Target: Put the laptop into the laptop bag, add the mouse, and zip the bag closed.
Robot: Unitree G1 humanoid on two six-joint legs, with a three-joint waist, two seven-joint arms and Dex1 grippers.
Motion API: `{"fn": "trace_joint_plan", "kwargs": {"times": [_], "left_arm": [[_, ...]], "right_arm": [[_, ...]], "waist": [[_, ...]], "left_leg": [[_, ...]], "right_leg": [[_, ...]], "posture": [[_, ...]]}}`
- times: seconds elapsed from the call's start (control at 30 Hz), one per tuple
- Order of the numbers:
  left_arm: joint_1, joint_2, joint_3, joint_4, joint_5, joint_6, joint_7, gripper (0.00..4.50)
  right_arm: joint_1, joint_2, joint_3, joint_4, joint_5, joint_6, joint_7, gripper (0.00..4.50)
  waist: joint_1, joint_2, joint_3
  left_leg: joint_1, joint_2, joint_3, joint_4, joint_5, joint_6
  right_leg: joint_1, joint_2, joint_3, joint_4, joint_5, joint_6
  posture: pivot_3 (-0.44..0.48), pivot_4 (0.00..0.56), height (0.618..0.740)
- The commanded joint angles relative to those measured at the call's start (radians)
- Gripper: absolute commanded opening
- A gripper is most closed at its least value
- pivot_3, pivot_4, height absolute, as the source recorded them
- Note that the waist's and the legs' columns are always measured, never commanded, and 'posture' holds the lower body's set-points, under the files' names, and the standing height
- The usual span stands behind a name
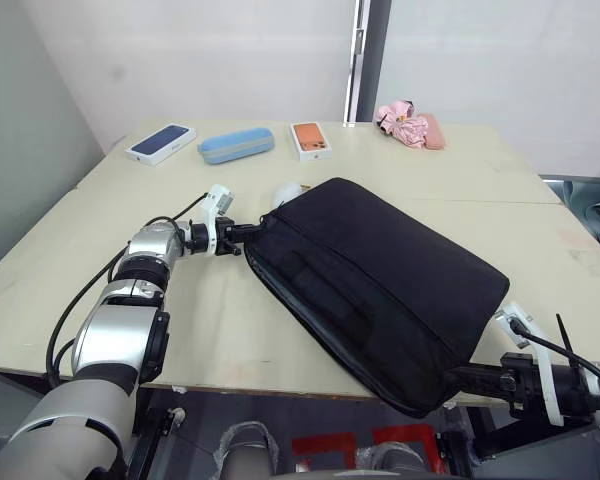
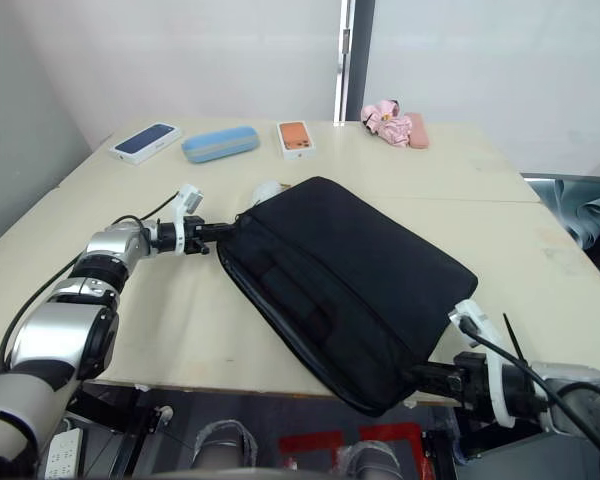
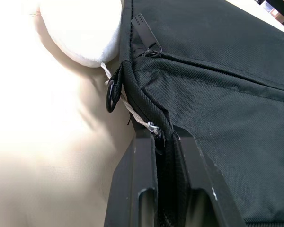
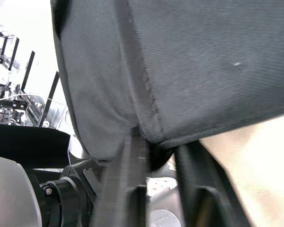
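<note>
Now laptop bag [image 1: 375, 285] lies slanted across middle of desk [image 1: 230, 330], one corner past lower right edge. Left gripper [image 1: 248, 233] jaws squeeze bag's left corner; right gripper [image 1: 458, 378] jaws squeeze hanging corner. Laptop likely inside. White plush charm outside, touching bag. Left wrist view shows zipper pull [image 3: 146, 37] close up.

white plush charm half-hidden behind laptop bag [image 1: 380, 280] — type unclear, bag's contents hidden
</note>
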Motion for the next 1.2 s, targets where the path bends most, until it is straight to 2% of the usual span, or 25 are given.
{"fn": "trace_joint_plan", "kwargs": {"times": [0.03,0.17,0.3,0.57,0.7,0.83,0.97,1.2], "left_arm": [[0.018,-0.001,-0.004,-0.026,0.005,0.017,-0.023,0.00],[0.036,0.015,0.017,-0.060,-0.007,0.020,-0.011,0.00],[0.113,0.066,0.044,-0.216,-0.050,0.088,-0.034,0.00],[0.377,0.158,0.124,-0.638,-0.167,0.303,0.031,0.00],[0.541,0.205,0.208,-0.890,-0.258,0.433,0.090,0.00],[0.688,0.233,0.289,-1.071,-0.330,0.518,0.144,0.00],[0.825,0.241,0.377,-1.200,-0.391,0.579,0.200,0.00],[0.968,0.237,0.450,-1.314,-0.452,0.606,0.267,0.00]], "right_arm": [[-0.023,-0.021,0.009,0.002,0.000,-0.042,0.025,0.02],[-0.029,-0.032,0.023,0.014,-0.016,-0.067,0.034,0.02],[-0.079,-0.043,0.053,0.056,-0.055,-0.107,0.044,0.02],[-0.224,-0.036,0.124,0.173,-0.121,-0.154,0.052,0.02],[-0.340,-0.023,0.195,0.253,-0.182,-0.194,0.057,0.02],[-0.424,-0.001,0.261,0.310,-0.227,-0.226,0.078,0.02],[-0.495,0.035,0.313,0.345,-0.259,-0.243,0.082,0.02],[-0.557,0.067,0.355,0.383,-0.304,-0.269,0.099,0.02]], "waist": [[0.000,0.000,0.000],[-0.002,0.000,0.000],[-0.017,0.000,0.000],[-0.045,0.001,0.001],[-0.061,0.001,0.001],[-0.055,0.002,0.001],[-0.062,0.002,0.001],[-0.057,0.002,0.001]], "left_leg": [[0.000,0.000,0.000,0.000,0.000,0.000],[0.000,0.000,0.000,0.000,0.000,0.000],[0.000,0.000,0.000,-0.001,0.000,0.000],[-0.001,0.001,0.000,-0.003,0.000,-0.001],[-0.002,0.001,0.002,-0.004,0.000,-0.001],[-0.002,0.002,0.002,-0.006,0.000,-0.001],[-0.003,0.001,0.002,-0.007,0.000,-0.001],[-0.002,0.002,0.003,-0.010,0.000,-0.001]], "right_leg": [[0.000,0.000,0.000,0.000,0.000,0.000],[0.000,0.000,0.000,-0.001,0.000,0.000],[0.000,0.000,0.000,0.000,0.000,0.000],[-0.001,0.000,-0.001,-0.002,0.000,0.000],[-0.004,0.000,0.001,-0.002,0.000,0.000],[-0.005,0.001,0.000,-0.003,0.000,0.000],[-0.005,0.002,0.000,-0.005,0.000,0.000],[-0.004,0.003,-0.001,-0.008,0.000,0.000]], "posture": [[0.000,0.150,0.740],[0.000,0.150,0.740],[0.000,0.150,0.740],[0.000,0.150,0.740],[0.000,0.150,0.740],[0.000,0.150,0.740],[0.000,0.150,0.740],[0.000,0.150,0.740]]}}
